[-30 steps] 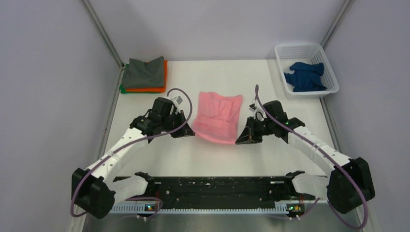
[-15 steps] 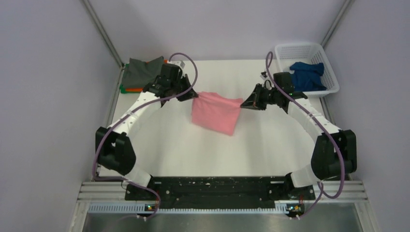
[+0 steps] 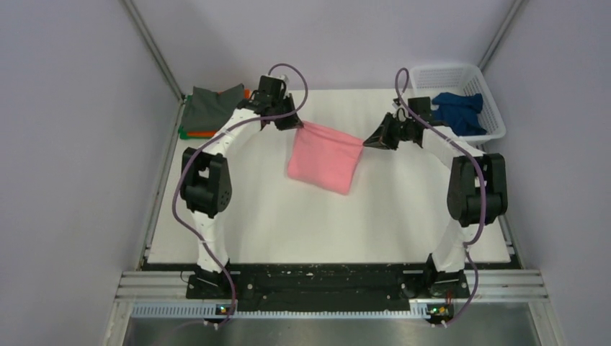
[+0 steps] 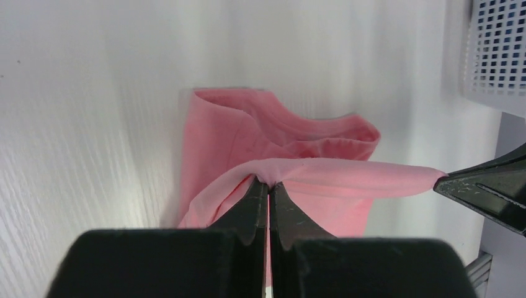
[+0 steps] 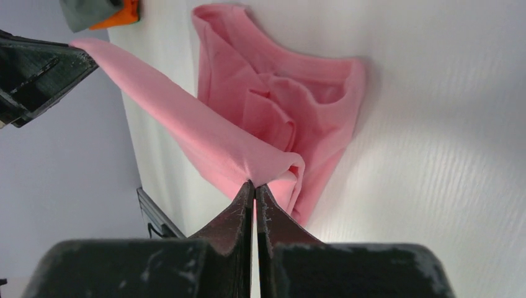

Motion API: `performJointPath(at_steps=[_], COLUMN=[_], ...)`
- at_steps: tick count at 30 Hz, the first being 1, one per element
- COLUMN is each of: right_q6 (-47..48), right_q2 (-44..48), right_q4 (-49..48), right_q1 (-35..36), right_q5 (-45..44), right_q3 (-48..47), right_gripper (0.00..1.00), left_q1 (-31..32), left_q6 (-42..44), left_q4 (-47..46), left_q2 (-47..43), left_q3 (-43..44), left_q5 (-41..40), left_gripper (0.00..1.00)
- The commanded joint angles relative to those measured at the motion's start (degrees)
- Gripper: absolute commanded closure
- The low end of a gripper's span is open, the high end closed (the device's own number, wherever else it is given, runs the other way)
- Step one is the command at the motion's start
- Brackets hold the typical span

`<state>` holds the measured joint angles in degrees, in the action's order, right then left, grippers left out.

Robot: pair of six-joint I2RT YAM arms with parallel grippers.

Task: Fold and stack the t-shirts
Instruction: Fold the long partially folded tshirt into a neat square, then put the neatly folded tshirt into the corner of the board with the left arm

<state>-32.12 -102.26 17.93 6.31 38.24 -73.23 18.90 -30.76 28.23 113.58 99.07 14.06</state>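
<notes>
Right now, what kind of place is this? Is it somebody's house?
Probably a robot lab booth, not a house: plain walls with metal frame posts box in a white table, and two robot arms bolted to its near edge hold up a pink t-shirt.

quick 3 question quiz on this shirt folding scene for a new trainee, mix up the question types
1. True or false: the pink t-shirt lies untouched on the table.
2. Where is the navy t-shirt? A: on the bare table. B: in the white basket. C: hanging between the arms.
3. Fill in: the top shirt of the stack at the far left corner is ___ in colour.

Key: 1 false, the left jaws and right jaws are shut on its top edge; 2 B; 3 dark grey.
</notes>
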Motion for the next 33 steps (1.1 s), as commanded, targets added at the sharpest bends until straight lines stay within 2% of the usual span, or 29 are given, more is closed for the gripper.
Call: performJointPath(at_steps=[1,6,8,9,10,12,13,14,15,19,23,28,33], right_q6=[1.3,2.3,3.3,3.6,4.3,5.7,6.7,7.4,7.9,9.7,12.5,14.4,13.3], right_q2=[-5.1,-11.2,-14.0,-15.2,-16.1,-16.8,-16.2,-14.9,-13.0,-4.2,2.6,7.6,8.6], right_q4=[-2.5,-4.6,-4.7,-4.5,-3.9,-0.4,1.5,2.5,2.7,1.4,1.2,-1.0,-6.9], right_q1=[-2.3,-3.5,-3.5,-3.6,-3.6,-3.6,-3.6,-3.7,-3.7,-3.7,-3.6,-3.6,-3.6], right_q5=[-1.4,-0.8,0.8,1.1,1.1,-2.5,-4.1,-5.2,-5.8,-7.7,-8.1,-8.7,-6.2], right_q3=[-4.7,-7.1,-9.3,-11.2,-12.6,-15.9,-17.0,-17.0,-16.2,-9.0,-2.1,3.3,6.3], right_gripper=[1.00,1.00,0.93,0.86,0.72,0.36,0.24,0.06,0.02,0.01,0.01,0.01,0.01], left_q1=[-1.1,-1.3,-1.5,-1.8,-2.2,-2.9,-3.2,-3.3,-3.3,-3.3,-3.2,-2.3,-0.1], left_q6=[2.5,2.7,2.2,1.9,1.8,1.3,1.2,1.1,1.3,3.9,7.1,7.8,6.2], left_q4=[1.4,2.8,4.5,5.7,6.9,8.5,8.7,8.5,7.4,3.0,5.3,6.1,6.4], left_q2=[5.7,12.0,14.5,15.8,16.8,17.4,16.7,15.5,13.7,6.7,6.7,10.5,15.2], left_q3=[7.8,12.8,15.3,17.0,18.9,21.1,21.0,20.1,18.3,8.6,2.9,1.4,4.0], left_q5=[-1.3,-1.7,-1.2,-0.1,2.0,4.3,4.4,4.2,4.2,7.5,6.8,5.0,2.4], left_gripper=[1.00,1.00,1.00,0.93,0.75,0.23,0.05,0.02,0.01,0.01,0.01,0.02,0.13])
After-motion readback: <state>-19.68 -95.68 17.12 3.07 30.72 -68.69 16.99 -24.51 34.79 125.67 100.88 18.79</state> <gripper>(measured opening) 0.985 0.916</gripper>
